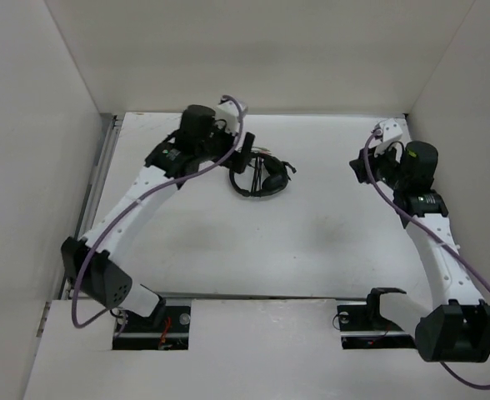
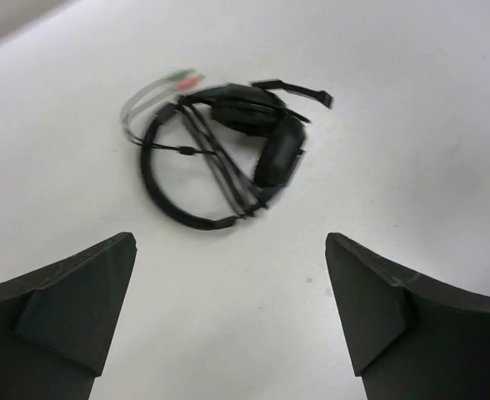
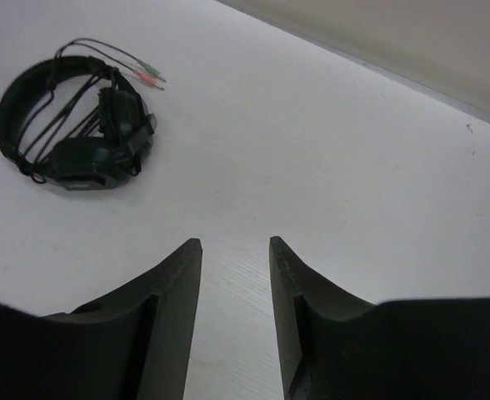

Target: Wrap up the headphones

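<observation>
The headphones (image 1: 260, 177) are lying on the bench (image 1: 312, 242) with the cable looping across the headband, so the wrap is looking nearly finished. The left fingers (image 2: 70, 308) are hovering wide apart beside them. The right fingers (image 3: 174, 292), narrowly apart and empty, are waiting well apart. The next move is probably calling for drawing the arms back.

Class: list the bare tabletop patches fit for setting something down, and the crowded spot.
Bare: the middle between headphones and right gripper, down to the near edge. Crowded: back centre, around headphones and left gripper.

Black headphones (image 1: 260, 177) lying flat on table, earcups folded together, cable wound across headband, plug tips loose.
</observation>
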Robot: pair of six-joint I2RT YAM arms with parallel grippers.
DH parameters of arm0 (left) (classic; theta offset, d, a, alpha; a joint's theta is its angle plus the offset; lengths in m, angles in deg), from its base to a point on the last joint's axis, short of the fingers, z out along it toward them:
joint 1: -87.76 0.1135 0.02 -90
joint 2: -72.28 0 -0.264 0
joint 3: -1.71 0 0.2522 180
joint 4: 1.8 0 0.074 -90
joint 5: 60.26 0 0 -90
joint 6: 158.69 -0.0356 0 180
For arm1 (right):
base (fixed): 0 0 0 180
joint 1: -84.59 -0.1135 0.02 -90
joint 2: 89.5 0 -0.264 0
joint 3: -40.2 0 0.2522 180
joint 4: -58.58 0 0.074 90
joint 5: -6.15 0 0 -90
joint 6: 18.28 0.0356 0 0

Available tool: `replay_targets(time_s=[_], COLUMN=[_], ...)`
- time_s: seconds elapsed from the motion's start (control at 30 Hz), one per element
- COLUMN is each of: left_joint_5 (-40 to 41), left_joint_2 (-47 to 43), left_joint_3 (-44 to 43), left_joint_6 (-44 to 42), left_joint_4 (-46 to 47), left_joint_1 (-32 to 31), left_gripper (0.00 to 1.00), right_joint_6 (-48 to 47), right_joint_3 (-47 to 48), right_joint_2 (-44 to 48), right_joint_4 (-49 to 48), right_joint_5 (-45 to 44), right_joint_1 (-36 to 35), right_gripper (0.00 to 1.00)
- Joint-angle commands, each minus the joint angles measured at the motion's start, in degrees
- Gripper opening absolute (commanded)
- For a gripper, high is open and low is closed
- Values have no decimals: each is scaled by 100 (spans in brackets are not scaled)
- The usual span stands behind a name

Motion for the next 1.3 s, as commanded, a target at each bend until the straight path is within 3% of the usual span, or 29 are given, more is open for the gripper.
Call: replay_targets(time_s=[0.0, 0.17, 0.3, 0.33, 0.47, 0.6, 0.8, 0.93, 1.27], left_joint_5=[146, 14, -319, -416, -943, -1243, -1515, -1962, -2113], left_joint_2=[-694, -1459, -1926, -2005, -2435, -2726, -2498, -2410, -2103], left_joint_3=[-249, -3, 559, 699, 1340, 1763, 1668, 1483, 1298], left_joint_6=[-1127, -1040, -1075, -1014, -698, -662, -1189, -1347, -1445], left_joint_4=[-540, -575, -891, -962, -1059, -1103, -1779, -1999, -2140], left_joint_1=[934, 2569, 3871, 4152, 5250, 6113, 7010, 7590, 7758], left_gripper=[100, 100, 100, 100, 100, 100, 100, 100, 100], right_joint_6=[1059, 1606, 1563, 1493, 1114, 956, 1104, 1439, 1132], right_joint_3=[54, 142, 185, 255, 765, 1230, 2267, 3146, 3271], right_joint_2=[341, 754, 1036, 1062, 1071, 1072, 887, 983, 1590], right_joint_4=[20, 441, 854, 1038, 2031, 2874, 4614, 5258, 5417], right_joint_5=[224, 418, -21, -30, 435, -266, -583, -1452, -1736], right_joint_1=[365, 1121, 1613, 1780, 2448, 2993, 3038, 3083, 2704], right_gripper=[47, 50, 60, 100, 100, 100, 100, 100, 100])
